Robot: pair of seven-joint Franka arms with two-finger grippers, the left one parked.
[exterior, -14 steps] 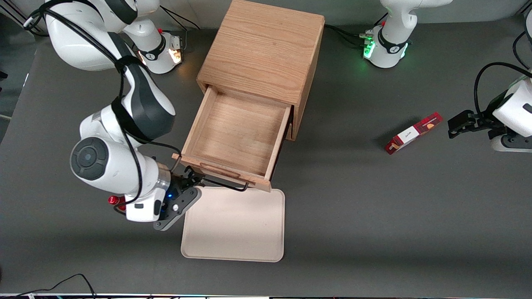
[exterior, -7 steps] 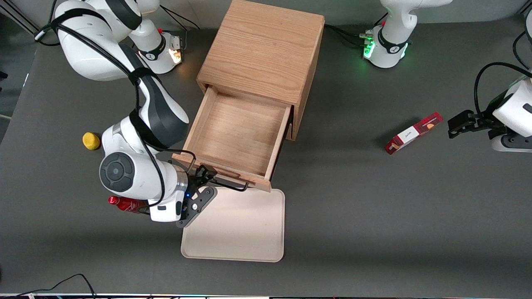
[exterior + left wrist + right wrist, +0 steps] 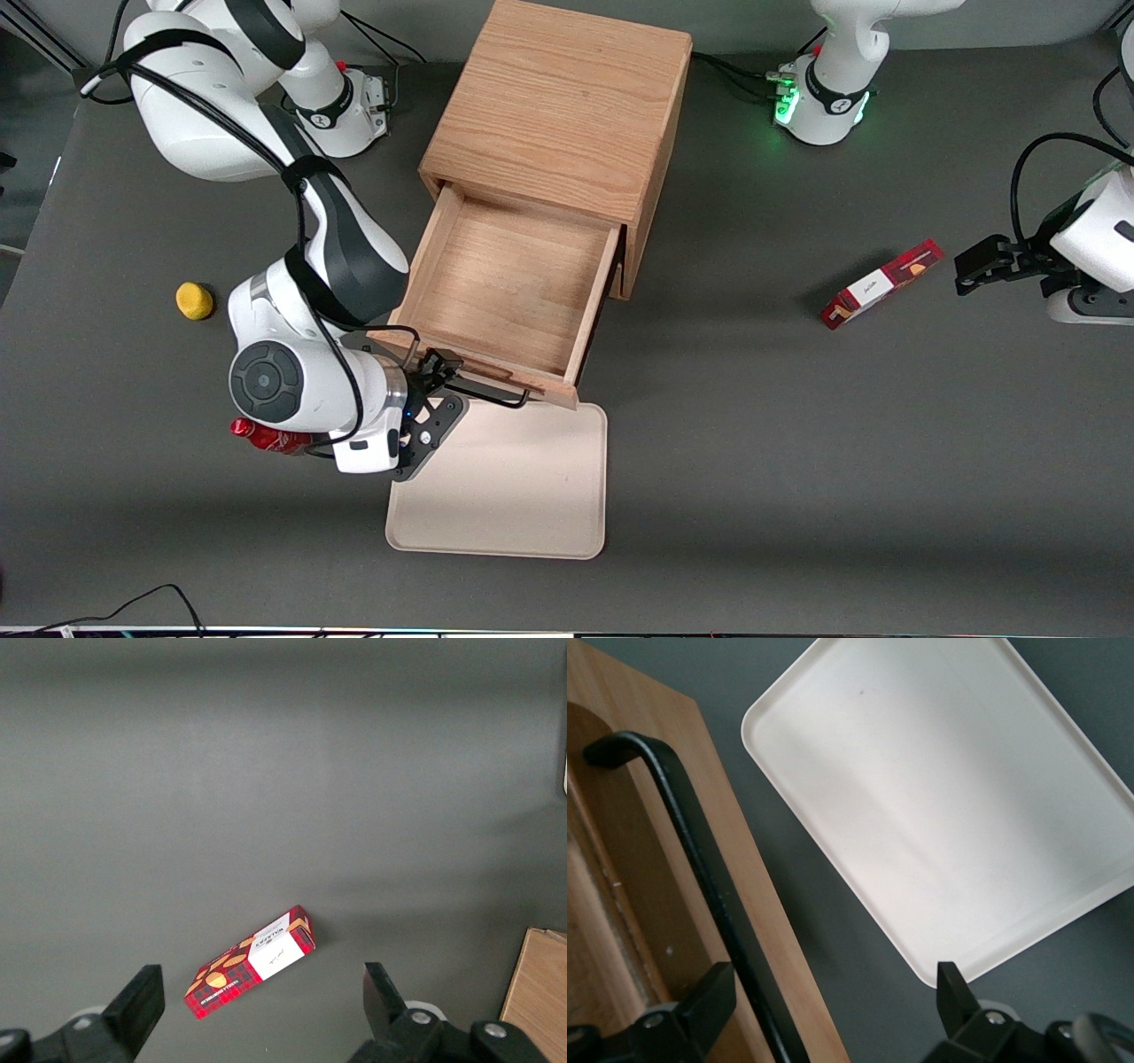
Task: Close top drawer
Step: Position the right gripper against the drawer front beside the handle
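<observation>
The top drawer (image 3: 509, 283) stands pulled far out of the oak cabinet (image 3: 567, 97), its shallow box bare inside. Its front panel (image 3: 483, 370) carries a black wire handle (image 3: 492, 396) and faces the front camera. My gripper (image 3: 440, 374) is at the front panel, at the handle's end nearest the working arm. In the right wrist view the gripper (image 3: 828, 997) is open, and the handle (image 3: 700, 868) runs along the panel (image 3: 766, 930) and passes between the two fingers (image 3: 704, 1001) without being clamped.
A cream tray (image 3: 500, 478) lies on the table just in front of the drawer, nearer the front camera, and shows in the wrist view (image 3: 948, 797). A yellow lump (image 3: 194, 300) and a red bottle (image 3: 266, 436) lie by the working arm. A red box (image 3: 881, 283) lies toward the parked arm's end.
The working arm has swung toward the drawer front, uncovering the yellow lump. The gripper has slid along to the handle's end. The drawer has not moved.
</observation>
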